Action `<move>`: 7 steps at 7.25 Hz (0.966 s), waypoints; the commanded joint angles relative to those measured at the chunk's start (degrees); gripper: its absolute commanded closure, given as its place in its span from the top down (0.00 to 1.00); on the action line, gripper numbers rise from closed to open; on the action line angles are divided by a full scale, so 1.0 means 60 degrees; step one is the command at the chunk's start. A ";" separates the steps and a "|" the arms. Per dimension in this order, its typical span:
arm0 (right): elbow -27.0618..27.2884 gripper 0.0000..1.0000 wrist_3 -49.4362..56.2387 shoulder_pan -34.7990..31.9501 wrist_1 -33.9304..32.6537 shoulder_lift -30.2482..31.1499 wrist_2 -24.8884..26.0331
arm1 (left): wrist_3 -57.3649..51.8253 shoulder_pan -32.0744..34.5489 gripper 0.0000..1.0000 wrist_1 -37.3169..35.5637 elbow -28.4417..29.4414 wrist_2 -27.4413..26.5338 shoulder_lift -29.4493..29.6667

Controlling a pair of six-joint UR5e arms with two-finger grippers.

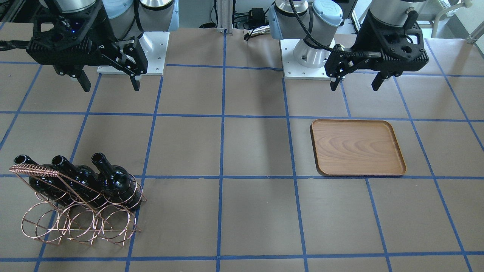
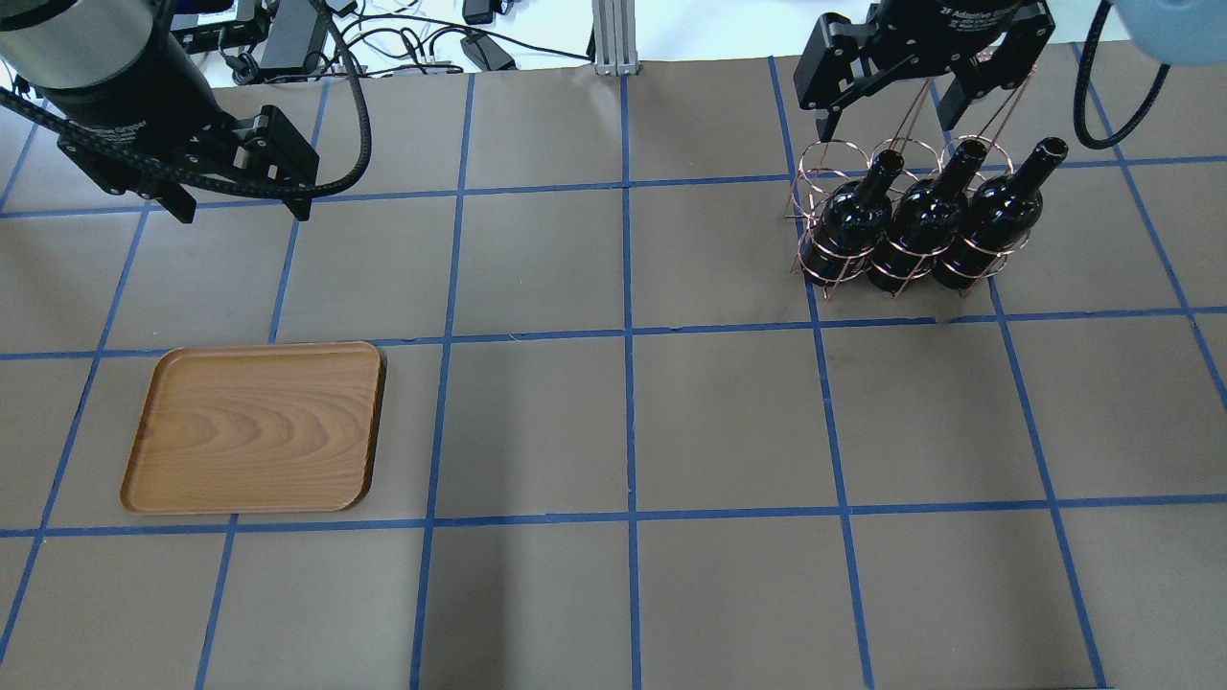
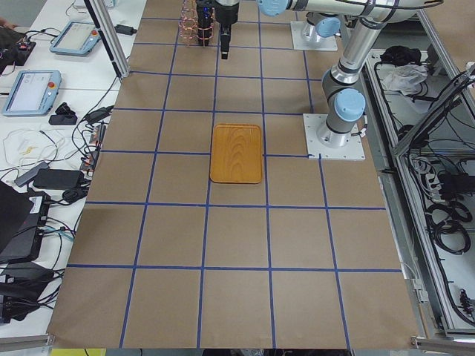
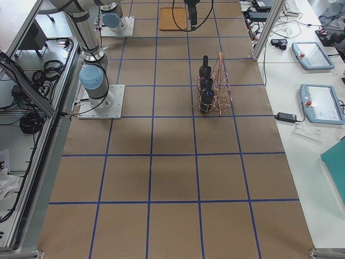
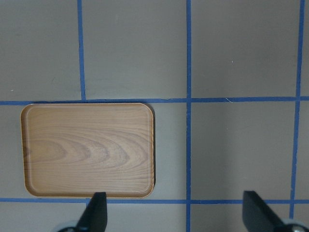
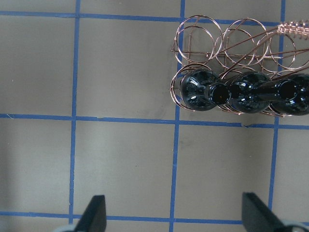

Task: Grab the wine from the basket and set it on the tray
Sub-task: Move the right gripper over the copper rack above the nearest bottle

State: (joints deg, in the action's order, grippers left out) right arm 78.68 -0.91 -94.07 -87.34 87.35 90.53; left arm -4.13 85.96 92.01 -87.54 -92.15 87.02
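Observation:
Three near-black wine bottles stand upright side by side in the copper wire basket on the table's right half. They also show in the front view and the right wrist view. The wooden tray lies empty on the left half and shows in the left wrist view. My right gripper hangs open and empty high above the basket's far side. My left gripper hangs open and empty above the table.
Brown paper with a blue tape grid covers the table. The two arm bases stand at the robot's edge. Cables and power bricks lie beyond the far edge. Tablets sit on a side bench.

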 commanded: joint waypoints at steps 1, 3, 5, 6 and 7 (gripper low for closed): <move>-0.0004 1.00 -0.0009 0.0005 0.0302 0.0031 0.0101 | 0.0000 0.0000 1.00 0.0016 0.0001 -0.0021 -0.0002; -0.0018 1.00 0.0137 0.0107 0.0437 0.0002 0.0103 | 0.0015 0.0000 1.00 0.0016 -0.0014 0.0022 -0.0002; -0.0135 1.00 0.0458 0.0660 0.0407 -0.0144 0.0044 | 0.0015 0.0000 1.00 0.0031 -0.0014 0.0008 -0.0016; -0.0150 0.99 0.1286 0.1273 0.0320 -0.0464 0.0015 | 0.0015 0.0000 1.00 0.0045 -0.0014 0.0007 -0.0017; -0.0136 0.99 0.2078 0.1686 -0.0130 -0.0844 0.0000 | 0.0015 0.0000 1.00 0.0046 -0.0014 0.0022 -0.0017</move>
State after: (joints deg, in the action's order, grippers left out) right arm 77.89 6.22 -87.33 -85.90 84.71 90.67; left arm -4.04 85.96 92.25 -87.63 -92.07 86.94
